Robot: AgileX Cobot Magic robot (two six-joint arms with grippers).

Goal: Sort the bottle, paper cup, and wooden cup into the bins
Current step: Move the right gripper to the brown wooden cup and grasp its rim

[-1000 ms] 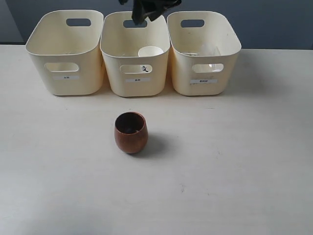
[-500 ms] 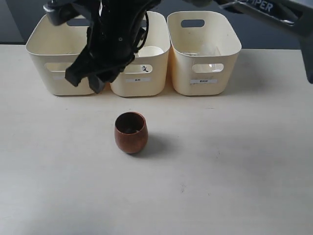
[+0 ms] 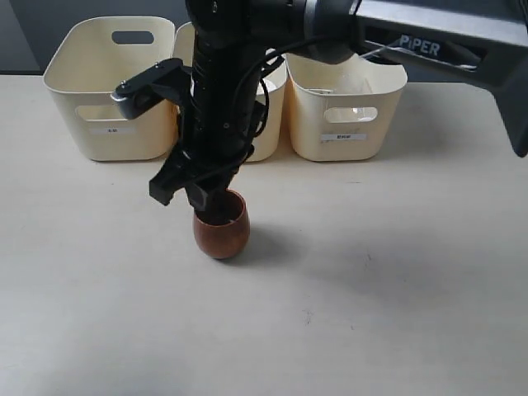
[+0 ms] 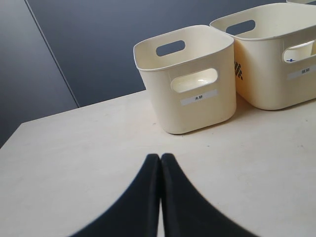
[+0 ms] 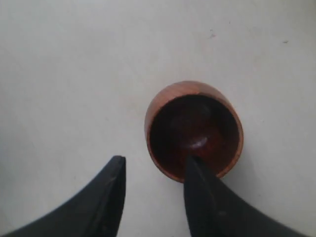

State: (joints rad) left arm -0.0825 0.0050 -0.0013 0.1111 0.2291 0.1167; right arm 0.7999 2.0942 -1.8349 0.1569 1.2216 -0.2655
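Observation:
The reddish-brown wooden cup (image 3: 221, 235) stands upright on the table in front of the bins. My right gripper (image 3: 183, 195) has come down over it and is open. In the right wrist view, both fingers of the right gripper (image 5: 155, 160) are still above the wooden cup's rim. Three cream bins stand at the back: the left bin (image 3: 107, 124), the middle bin (image 3: 268, 140) mostly behind my arm, and the right bin (image 3: 346, 115). The paper cup and the bottle are partly hidden. My left gripper (image 4: 160, 157) is shut and empty, above the table.
The right arm (image 3: 239, 74) crosses in front of the middle bin. In the left wrist view, the left bin (image 4: 185, 84) and the bin beside it (image 4: 266, 64) stand ahead on the pale table (image 3: 396, 272).
The right arm has swung down from above the middle bin to the wooden cup, with its fingers still above it. The cup has not moved.

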